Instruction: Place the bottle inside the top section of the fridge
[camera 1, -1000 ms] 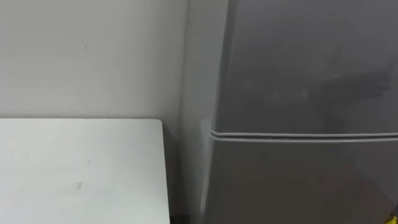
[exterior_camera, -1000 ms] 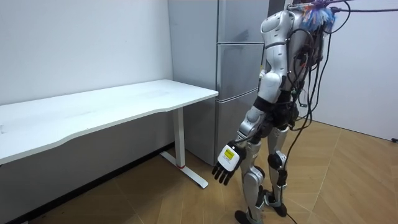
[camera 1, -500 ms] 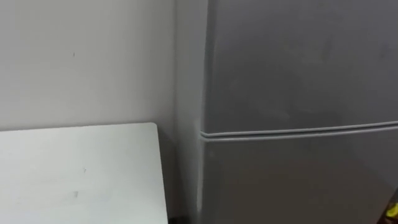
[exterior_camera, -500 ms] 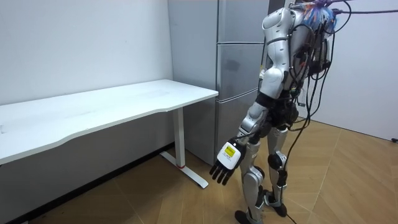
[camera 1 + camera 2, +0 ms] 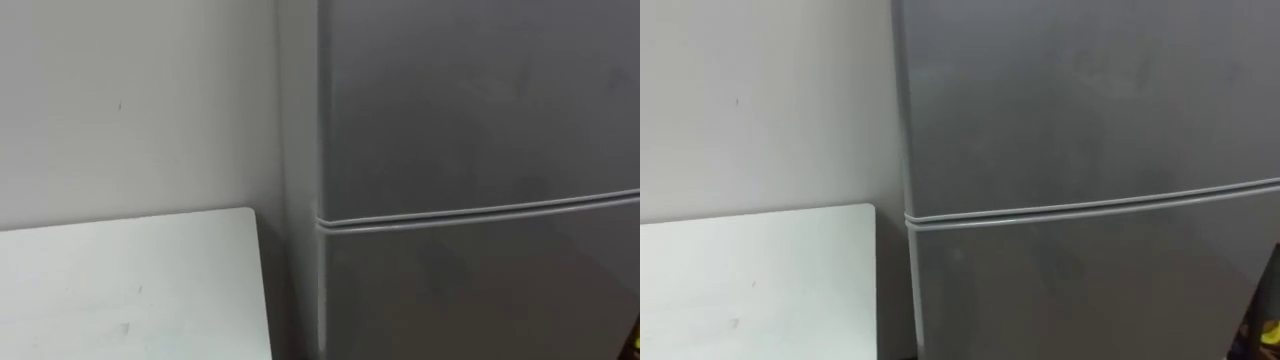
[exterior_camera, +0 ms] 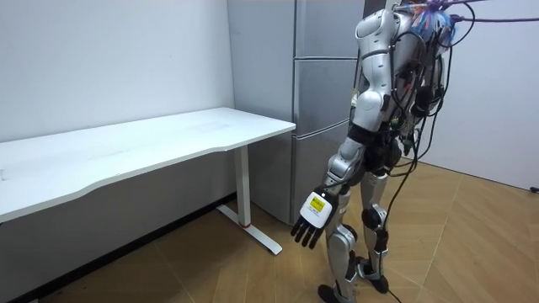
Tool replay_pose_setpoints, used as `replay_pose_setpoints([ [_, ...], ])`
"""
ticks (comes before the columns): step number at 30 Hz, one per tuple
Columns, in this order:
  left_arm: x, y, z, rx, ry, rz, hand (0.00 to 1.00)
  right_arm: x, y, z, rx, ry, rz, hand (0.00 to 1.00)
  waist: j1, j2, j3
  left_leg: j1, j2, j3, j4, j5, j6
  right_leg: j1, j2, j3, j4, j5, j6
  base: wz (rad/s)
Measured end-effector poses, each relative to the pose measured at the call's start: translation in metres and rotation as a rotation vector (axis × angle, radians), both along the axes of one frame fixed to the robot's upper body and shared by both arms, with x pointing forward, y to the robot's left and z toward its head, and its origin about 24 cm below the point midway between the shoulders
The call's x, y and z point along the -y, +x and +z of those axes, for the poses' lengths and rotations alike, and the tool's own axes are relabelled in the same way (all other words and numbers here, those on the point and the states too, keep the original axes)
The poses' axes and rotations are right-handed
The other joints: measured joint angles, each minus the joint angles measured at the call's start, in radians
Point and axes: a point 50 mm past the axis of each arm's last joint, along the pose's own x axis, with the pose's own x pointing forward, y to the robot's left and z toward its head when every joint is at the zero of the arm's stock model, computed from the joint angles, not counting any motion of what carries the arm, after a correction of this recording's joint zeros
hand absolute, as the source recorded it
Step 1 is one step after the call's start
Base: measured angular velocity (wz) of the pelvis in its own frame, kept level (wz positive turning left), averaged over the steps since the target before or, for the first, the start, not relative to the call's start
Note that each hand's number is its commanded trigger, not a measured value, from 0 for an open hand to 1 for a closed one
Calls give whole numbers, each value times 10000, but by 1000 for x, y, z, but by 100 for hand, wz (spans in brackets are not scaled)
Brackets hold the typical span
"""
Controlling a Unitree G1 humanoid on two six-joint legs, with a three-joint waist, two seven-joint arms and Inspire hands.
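Observation:
I stand close in front of a grey three-door fridge with all doors closed. One door meets the next at a pale seam. My left hand hangs low beside my leg with relaxed, straight fingers and holds nothing. A dark shape with a small yellow patch pokes in at the lower right corner of the right eye view; I cannot tell whether it is my right hand or the bottle.
A white desk stands against the wall just left of the fridge, and its corner lies at my lower left. Wooden floor stretches behind me.
The eye view has shifted, so the fridge edge sits further left in the picture and the desk lower. My left hand has swung slightly toward the room view's right.

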Motion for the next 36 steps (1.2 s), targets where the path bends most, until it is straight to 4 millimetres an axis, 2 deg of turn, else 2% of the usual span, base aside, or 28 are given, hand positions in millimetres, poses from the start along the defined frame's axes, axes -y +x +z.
replay_pose_setpoints([
  [4,3,-1,-1,-37,-62,100,0,-17,-22,-15,-1153,601,218,0,-11,43,19,191,-20,-7,-9,-25,-7,112,0,58,-16,-40,17,-3],
  [10,6,1,-4,-166,-203,62,0,-32,-34,-26,-1863,1329,689,0,-43,73,27,192,-27,0,-12,-58,6,86,-12,48,-32,-59,24,0],
  [21,10,7,-6,-281,-198,-246,0,-55,-30,-37,-2123,2644,3242,0,7,266,32,137,-9,57,-6,-98,-6,46,-2,25,-6,-68,23,0],
  [29,11,5,-7,-490,-279,-436,0,-63,-23,-42,-2038,3627,4345,0,18,266,35,136,-8,38,4,-132,-10,104,-7,-40,-31,-104,40,1],
  [36,12,10,-8,-553,-258,-898,0,-72,-22,-46,-1948,4325,4833,0,-23,243,50,144,-42,-334,16,-130,-13,404,-18,-451,-228,-104,42,16],
])
